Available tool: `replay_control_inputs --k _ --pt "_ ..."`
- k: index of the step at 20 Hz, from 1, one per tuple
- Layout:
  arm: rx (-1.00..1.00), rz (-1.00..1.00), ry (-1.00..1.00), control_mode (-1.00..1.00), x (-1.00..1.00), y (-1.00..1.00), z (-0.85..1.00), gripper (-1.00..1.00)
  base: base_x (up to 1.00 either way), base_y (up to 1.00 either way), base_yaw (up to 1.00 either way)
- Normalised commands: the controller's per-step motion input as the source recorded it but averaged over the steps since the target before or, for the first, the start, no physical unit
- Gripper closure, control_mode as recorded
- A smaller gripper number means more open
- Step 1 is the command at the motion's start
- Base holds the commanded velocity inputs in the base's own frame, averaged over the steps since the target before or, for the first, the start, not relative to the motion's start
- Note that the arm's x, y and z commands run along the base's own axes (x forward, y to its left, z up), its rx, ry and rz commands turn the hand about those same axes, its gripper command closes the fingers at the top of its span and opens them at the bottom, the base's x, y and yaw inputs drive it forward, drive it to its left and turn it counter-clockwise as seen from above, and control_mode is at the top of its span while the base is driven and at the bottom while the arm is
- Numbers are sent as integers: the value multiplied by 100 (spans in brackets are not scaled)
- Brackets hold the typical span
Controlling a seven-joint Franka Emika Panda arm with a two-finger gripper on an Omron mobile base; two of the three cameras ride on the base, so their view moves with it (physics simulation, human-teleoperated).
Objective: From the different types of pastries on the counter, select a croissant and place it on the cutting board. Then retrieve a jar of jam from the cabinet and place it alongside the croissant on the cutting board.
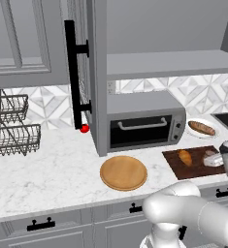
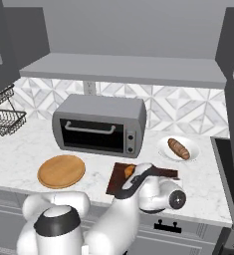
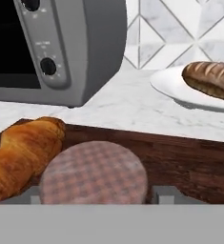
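The jar of jam [image 3: 93, 172], seen from above by its pink-brown checked lid, stands on the dark reddish cutting board [image 3: 189, 159]. My gripper [image 3: 100, 195] is low over it, open, with one fingertip on each side of the lid and a slight gap on the right. The croissant [image 3: 23, 155] lies on the board just left of the jar, touching or nearly touching it. From the left base view the croissant [image 1: 185, 157] rests mid-board [image 1: 176, 167] with my hand [image 1: 213, 159] to its right. The cabinet door [image 1: 73, 72] stands open.
A toaster oven [image 1: 144, 126] sits behind the board. A white plate [image 3: 173, 88] with the long brown loaf [image 3: 211, 78] is at the back right. A round tan board [image 1: 123, 173] lies to the left, a wire rack [image 1: 8, 128] at the far left, and a cooktop [image 2: 233, 164] on the right.
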Motion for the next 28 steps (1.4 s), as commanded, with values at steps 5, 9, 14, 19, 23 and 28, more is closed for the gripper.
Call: replay_control_inputs --k 5,9,14,19,23,28 --pt "0 0 47 -100 -15 -19 0 -100 0 0 0" --pt "0 -2 51 -100 -32 -9 0 -100 0 0 0" --pt "0 -3 44 -100 -32 -1 0 -100 0 0 0" --pt "0 -1 30 -100 -6 0 35 -100 0 0 0" --pt "0 -3 17 -100 -3 -2 66 -100 0 0 0" --pt "1 0 -1 -100 -28 1 17 -100 0 0 0"
